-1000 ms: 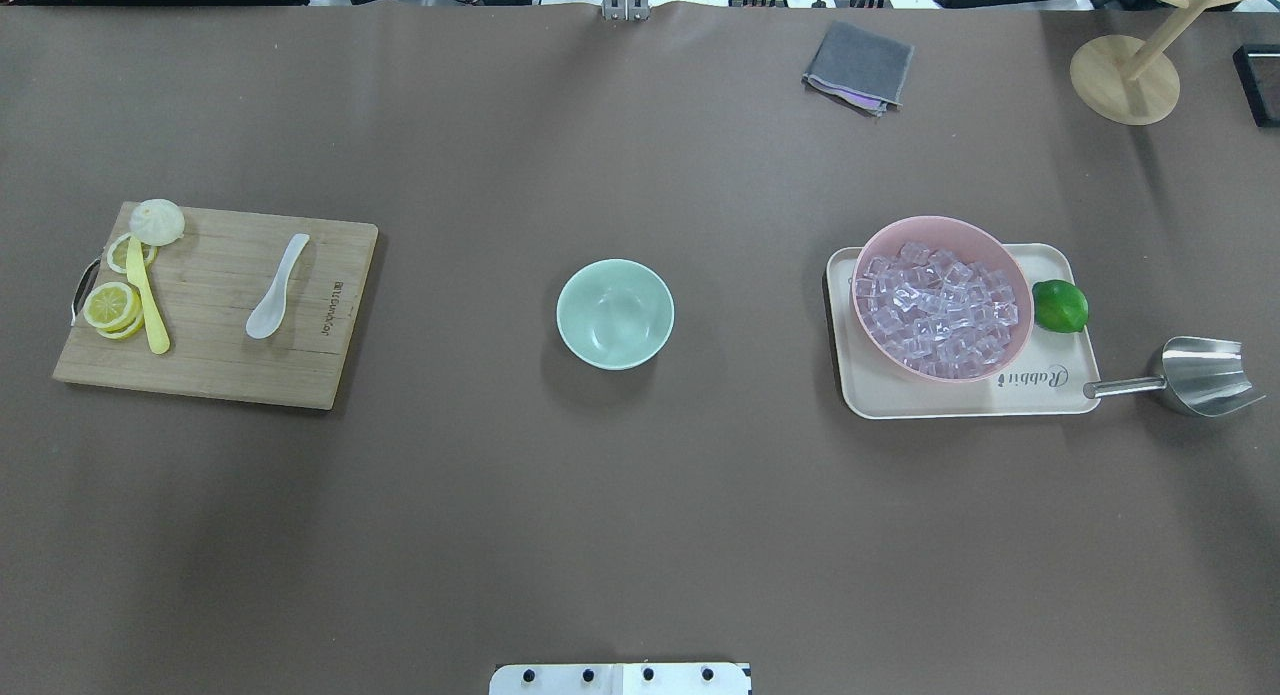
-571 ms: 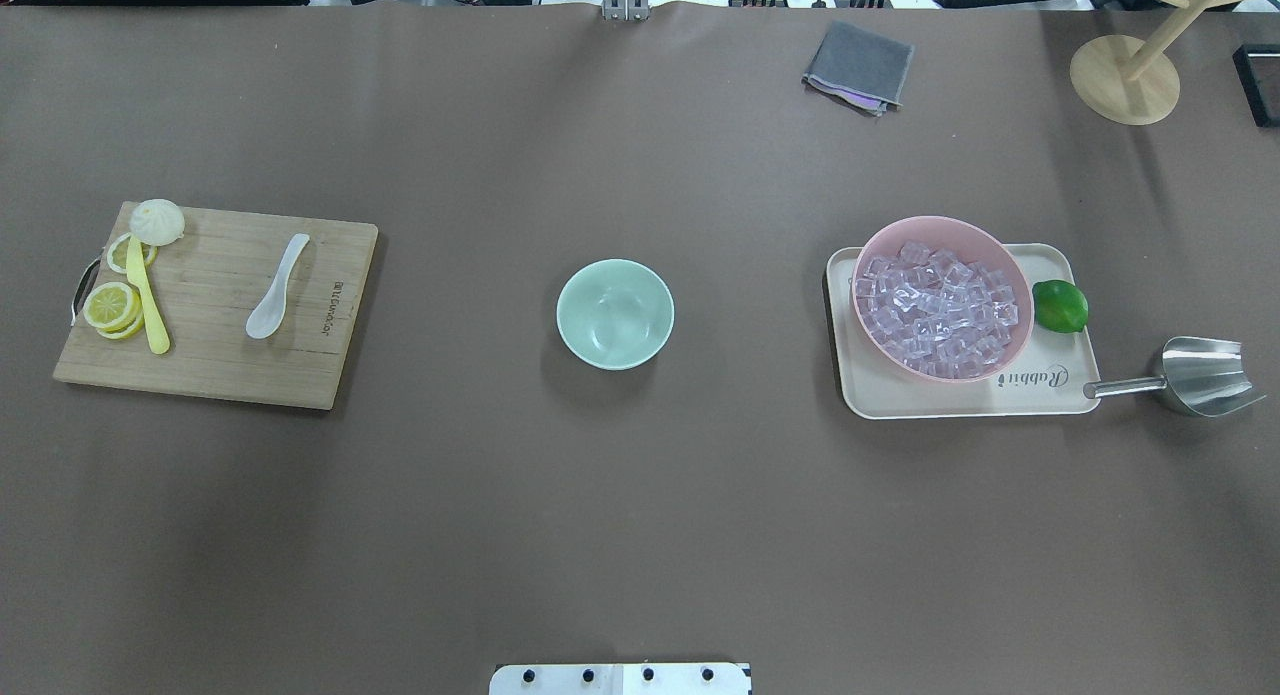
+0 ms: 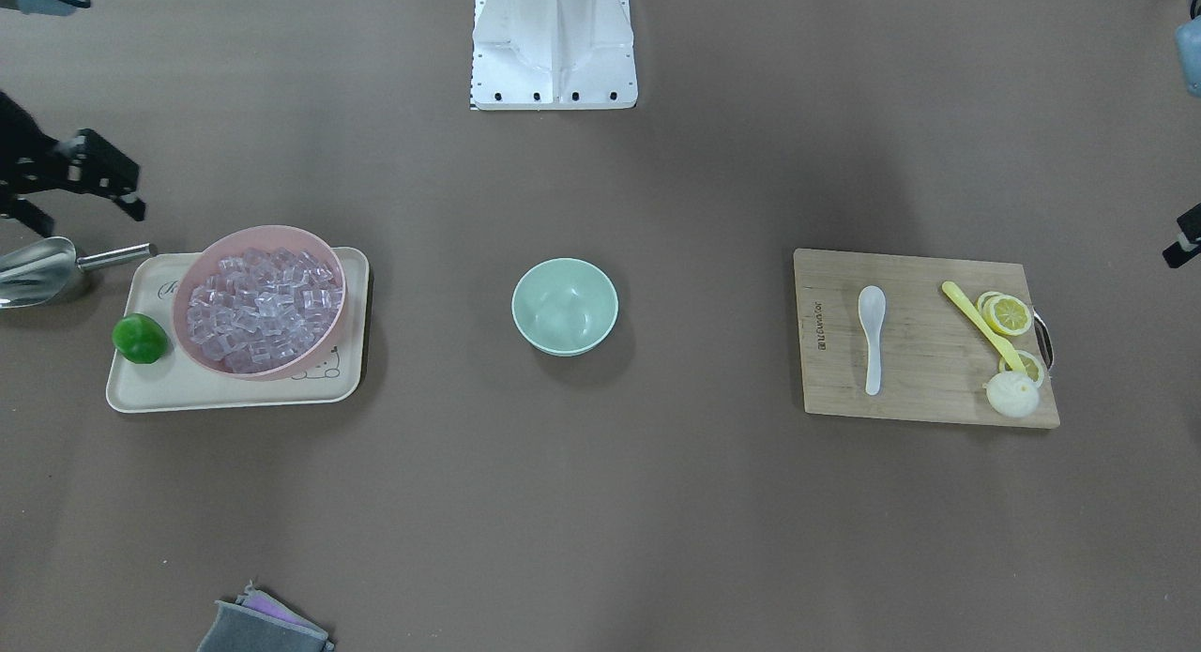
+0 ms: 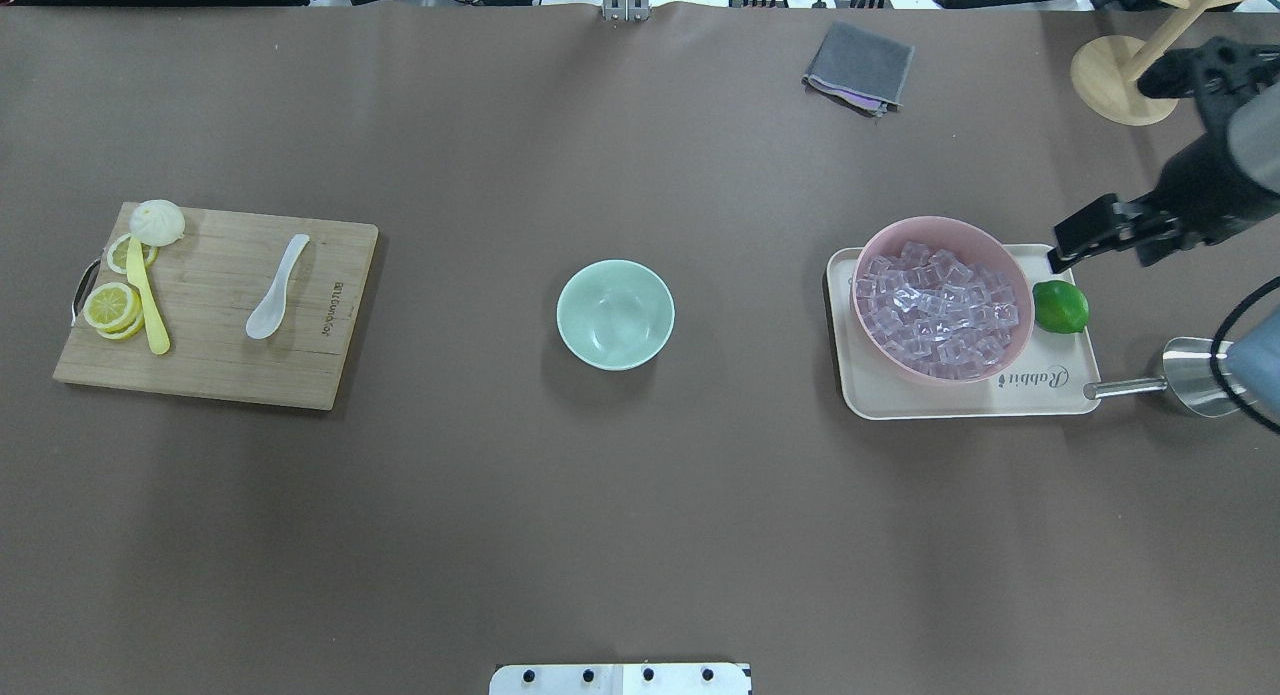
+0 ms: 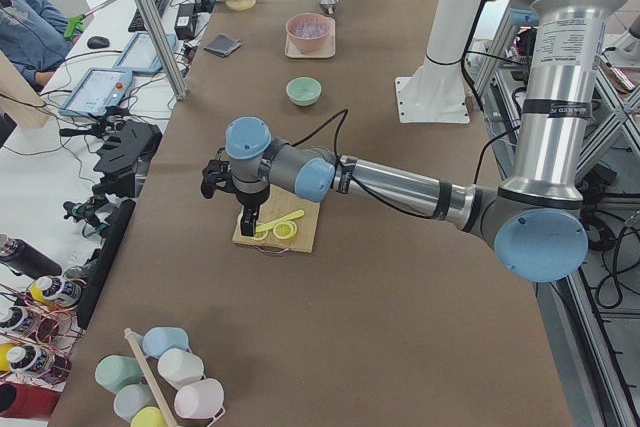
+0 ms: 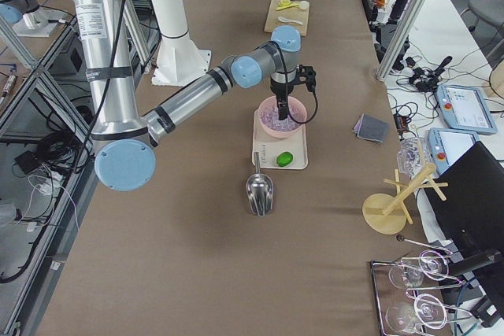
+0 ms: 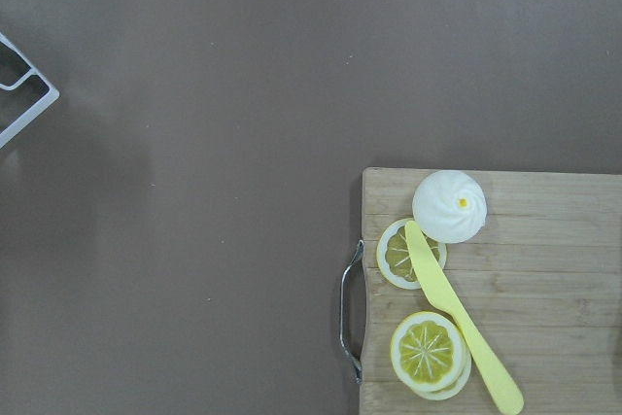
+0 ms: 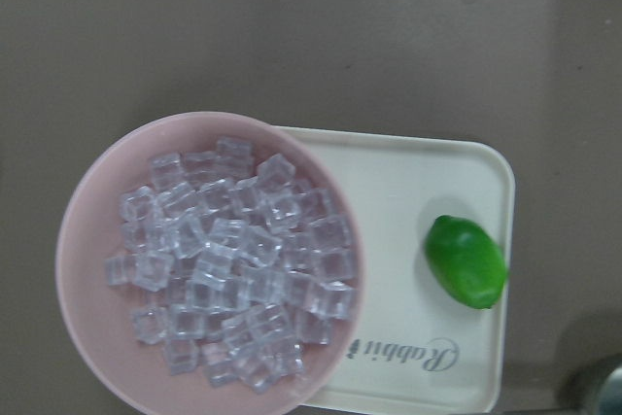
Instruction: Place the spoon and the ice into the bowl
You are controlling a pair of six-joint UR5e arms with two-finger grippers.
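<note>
The right gripper (image 3: 89, 218) has its jaws spread: the front-facing view shows two dark fingers standing apart and holding nothing. It hangs in the air well to the robot's right of the mint-green bowl (image 4: 615, 313), over the outer end of the cream tray (image 4: 940, 400), and touches nothing.

The left gripper (image 5: 247, 219) hangs well to the robot's left of the bowl, above the handled end of the bamboo cutting board (image 4: 210, 365). I cannot tell whether its jaws are apart or together, because only a sliver of it shows outside the side view.

The white spoon (image 4: 277, 287) lies flat on the cutting board, on the half nearer the bowl. Farther from the bowl on the same board lie lemon slices (image 4: 110, 305), a slim yellow knife (image 4: 147, 300) resting across them, and a white steamed bun (image 4: 157, 221).

The ice cubes (image 4: 940, 310) are heaped in the pink bowl (image 4: 941, 221), which stands on the tray to the robot's right of the mint-green bowl. A lime (image 4: 1060, 306) sits on the tray just beyond the pink bowl. A metal scoop (image 4: 1190, 375) lies on the table past the tray, its handle tip at the tray's corner.

The mint-green bowl stands upright and holds nothing. A folded grey cloth (image 4: 858, 65) lies across the table from it, towards the operators' side.
</note>
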